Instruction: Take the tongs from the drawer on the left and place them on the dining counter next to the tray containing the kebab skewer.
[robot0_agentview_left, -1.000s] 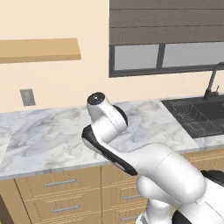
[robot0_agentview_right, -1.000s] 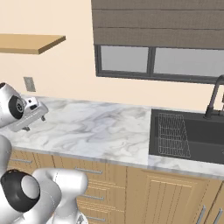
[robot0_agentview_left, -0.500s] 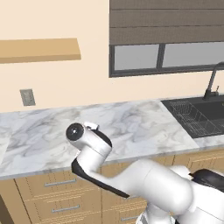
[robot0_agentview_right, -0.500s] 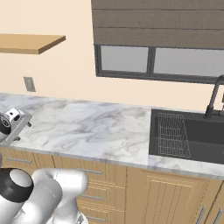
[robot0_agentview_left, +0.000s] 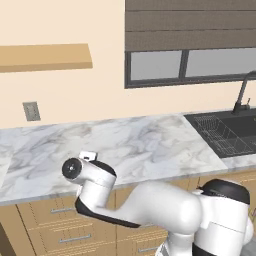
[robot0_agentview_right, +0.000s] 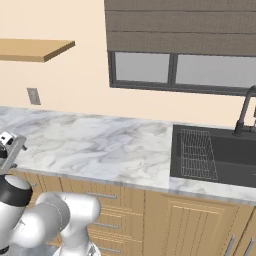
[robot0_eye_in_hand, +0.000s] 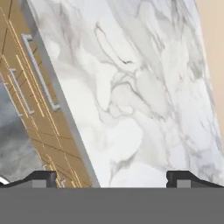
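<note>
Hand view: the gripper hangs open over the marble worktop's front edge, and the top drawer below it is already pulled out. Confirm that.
Not quite. The gripper does hang open over the marble worktop at its front edge, but the top drawer is shut: in the hand view its front sits flush beneath the worktop, its silver bar handle untouched.

Left base view: we look forward and down from behind the arm's left, facing the wall, with the marble table (robot0_agentview_left: 135, 145) at mid-distance.
Right base view: we face the same wall from the arm's right, the sink (robot0_agentview_right: 220, 155) nearer.
Shared: both take in the table, sink, window (robot0_agentview_left: 190, 65), wooden shelf (robot0_agentview_right: 30, 49) and wall outlet (robot0_agentview_left: 31, 111).
Hand view: we sit close above the table's front edge, rolled sideways, drawer fronts (robot0_eye_in_hand: 26, 100) at left.
</note>
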